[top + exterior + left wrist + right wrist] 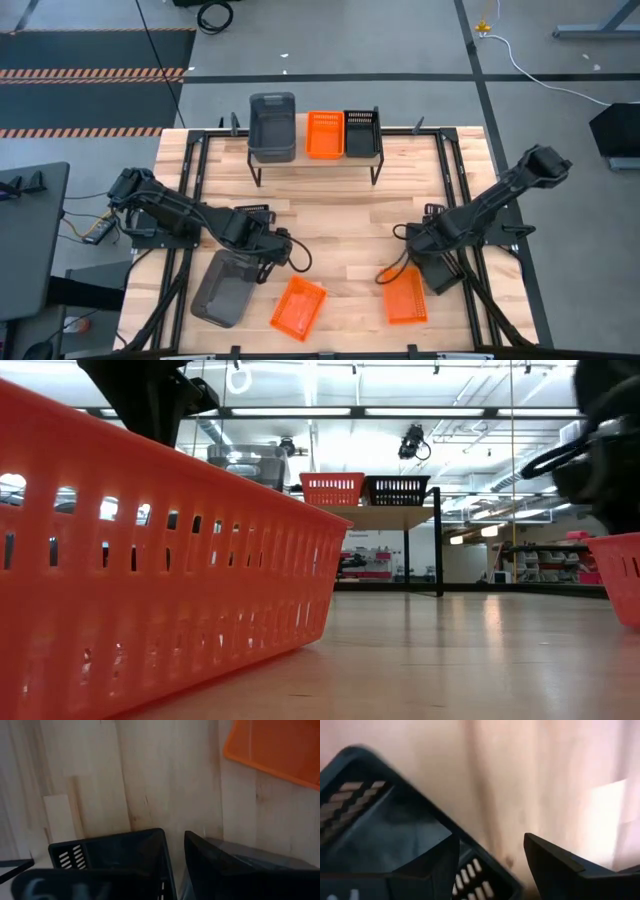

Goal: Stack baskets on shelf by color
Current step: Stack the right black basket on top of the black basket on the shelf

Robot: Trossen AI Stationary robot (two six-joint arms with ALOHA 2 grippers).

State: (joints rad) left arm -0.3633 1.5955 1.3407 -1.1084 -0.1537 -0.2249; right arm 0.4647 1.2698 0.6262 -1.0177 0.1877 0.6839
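The shelf (315, 160) stands at the table's far edge and carries a grey basket stack (272, 125), an orange basket (325, 133) and a black basket (362, 133) on its plank top. My left gripper (268, 250) hovers part open near a black basket (115, 855), just beyond a grey basket (225, 288) that lies flat on the table. My right gripper (492, 865) is open. One finger stands inside a second black basket (380, 830), the other outside its wall. I cannot tell whether either finger touches that basket. Two more orange baskets (298, 305) (405, 295) lie near the table's near edge. My left gripper holds nothing. Both its fingers are in the air above the baskets. The fingers come from above, slanting toward the table's right. The black basket stands on the table.
The low view is largely filled by the near orange basket (150, 560); the shelf (385, 515) shows beyond it. Bare wood lies between the two arms and in front of the shelf. Black frame rails (455, 180) run along the table's sides.
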